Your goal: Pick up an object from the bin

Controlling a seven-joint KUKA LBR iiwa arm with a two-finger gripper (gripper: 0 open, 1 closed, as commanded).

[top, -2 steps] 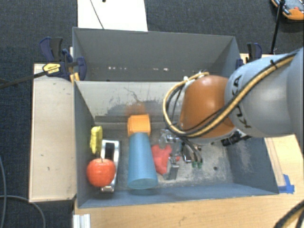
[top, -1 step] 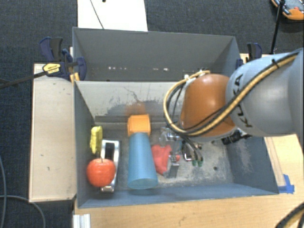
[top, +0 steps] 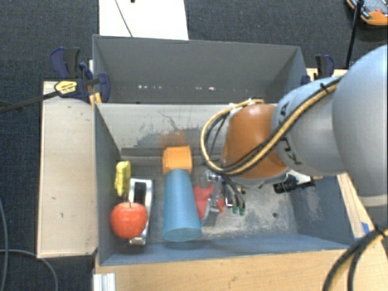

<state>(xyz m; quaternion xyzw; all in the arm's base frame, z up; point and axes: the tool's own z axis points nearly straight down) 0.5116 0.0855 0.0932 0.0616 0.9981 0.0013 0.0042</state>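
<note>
My gripper [top: 223,200] is low in the middle of the bin, mostly hidden under the arm's orange cover. A small red thing [top: 202,196] lies right at its left side, touching or partly under it; I cannot tell which. Just left of that lies a light blue cylinder bottle with an orange cap [top: 180,204], its cap pointing to the back wall.
A red apple [top: 128,218] sits in the front left corner on a white and black flat thing [top: 140,194]. A yellow piece [top: 123,177] lies behind it along the left wall. The arm covers the bin's right half.
</note>
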